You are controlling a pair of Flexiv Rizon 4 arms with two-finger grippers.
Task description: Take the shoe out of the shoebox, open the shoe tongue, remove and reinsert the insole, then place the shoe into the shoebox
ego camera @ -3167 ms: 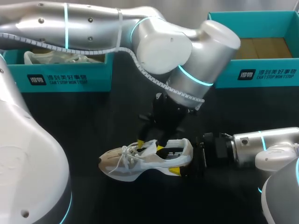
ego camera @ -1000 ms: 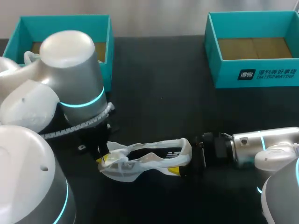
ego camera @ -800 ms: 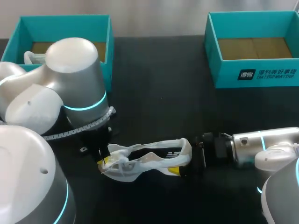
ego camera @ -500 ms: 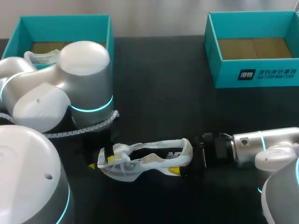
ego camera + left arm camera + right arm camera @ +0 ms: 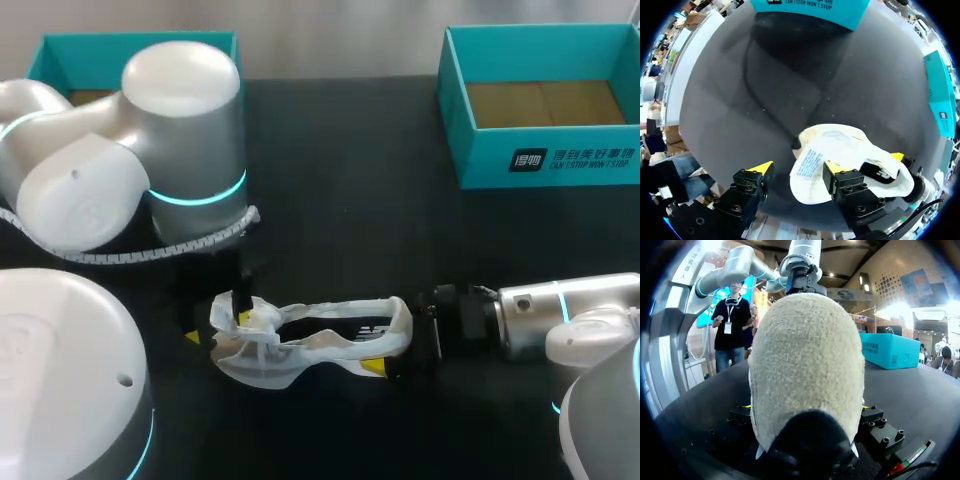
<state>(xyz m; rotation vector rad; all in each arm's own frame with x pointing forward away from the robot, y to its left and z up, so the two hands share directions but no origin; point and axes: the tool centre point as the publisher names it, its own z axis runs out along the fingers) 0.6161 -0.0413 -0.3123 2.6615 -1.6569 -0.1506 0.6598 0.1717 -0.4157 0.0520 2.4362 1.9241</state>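
The black desk (image 5: 340, 180) fills your picture, and the biggest thing on it is your left arm (image 5: 180, 150), in from the left and bulking over the left shoebox (image 5: 80, 42), so all you get of that teal box is a strip of its far rim. Across from it the right arm (image 5: 560, 310) lies low along the desk's near right side, pointing toward the middle. Up at the far right stands the right shoebox (image 5: 540, 160), teal, open, brown floor showing, well apart from the action. Now the shoe (image 5: 310, 345): it's out of both boxes and down on the desk between your two arms, pale, mouth up, toe toward the left arm and heel toward the right. Your right gripper (image 5: 398, 345) is clamped on the heel. In the right wrist view that fuzzy heel sits squarely between the fingers, with a sliver of yellow peeking out on either side. Your left gripper (image 5: 797, 167) is at the toe end with its fingers partly open. In the left wrist view one yellow tip (image 5: 831, 166) sits over the shoe's front. The other tip (image 5: 762, 168) stands off beside the shoe with bare desk between them, so nothing is gripped there. Between those fingers you can see the tongue (image 5: 810, 162), turned so that the printed label on its inner face shows.
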